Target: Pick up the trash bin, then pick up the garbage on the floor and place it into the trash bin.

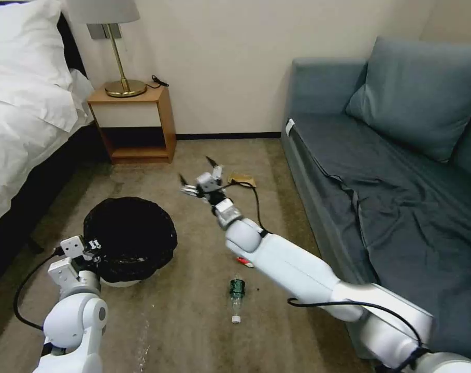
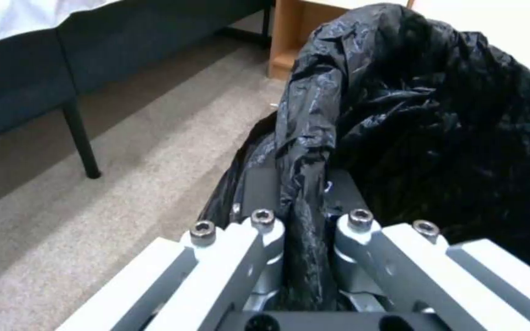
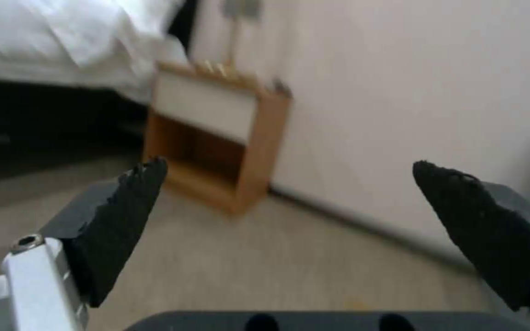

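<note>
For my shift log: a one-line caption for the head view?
Left gripper clamps the trash bin rim; right gripper open above carpet, near wrapper; bottle lies nearer.

My left end effector [image 1: 93, 244] has its fingertips buried in the bag at the bin [image 1: 129, 238] rim, so I cannot see how they meet. My right forearm covers most of a red scrap [image 1: 245, 262] on the floor. The nightstand [image 3: 216, 138] is blurred in my right wrist view.
</note>
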